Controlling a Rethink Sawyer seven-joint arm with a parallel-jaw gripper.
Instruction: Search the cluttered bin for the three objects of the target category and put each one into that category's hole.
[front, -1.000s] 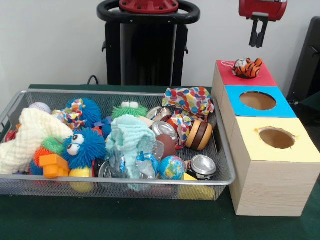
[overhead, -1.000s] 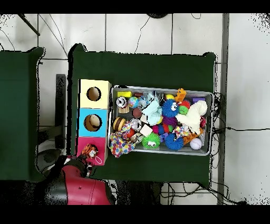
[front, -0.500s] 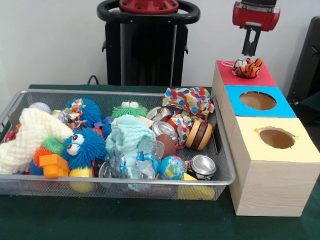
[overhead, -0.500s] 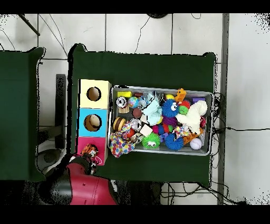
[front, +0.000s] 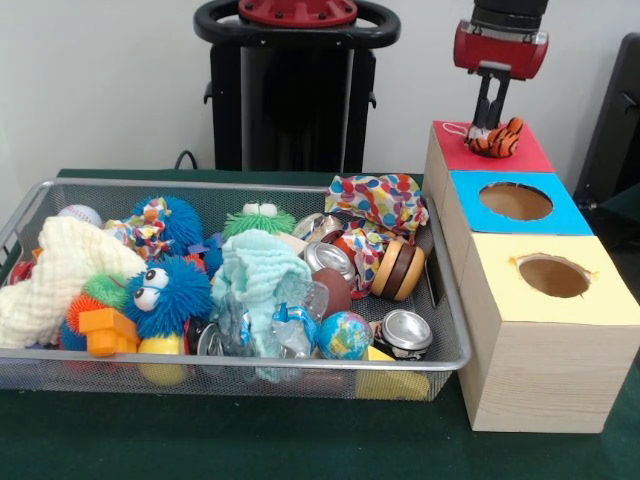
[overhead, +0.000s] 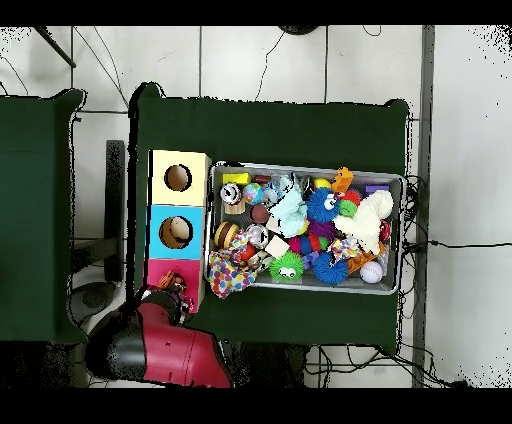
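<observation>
An orange, black-striped tiger toy lies on the red top of the far wooden box and covers its hole. My gripper hangs straight down over the toy's left end. Its fingers are shut together, with the tips touching or just at the toy. In the overhead view the red arm covers the gripper, and the toy shows at the red top's lower edge. The wire mesh bin stands left of the boxes, full of toys; it also shows in the overhead view.
The blue-topped box and the yellow-topped box stand in line in front of the red one, their holes open. The bin holds blue and green puffer balls, metal cans, cloths, a globe ball and a yellow rounded thing.
The gripper has come down and moved left in the front view, from above the red-topped box to the tiger toy. The toy has barely moved.
</observation>
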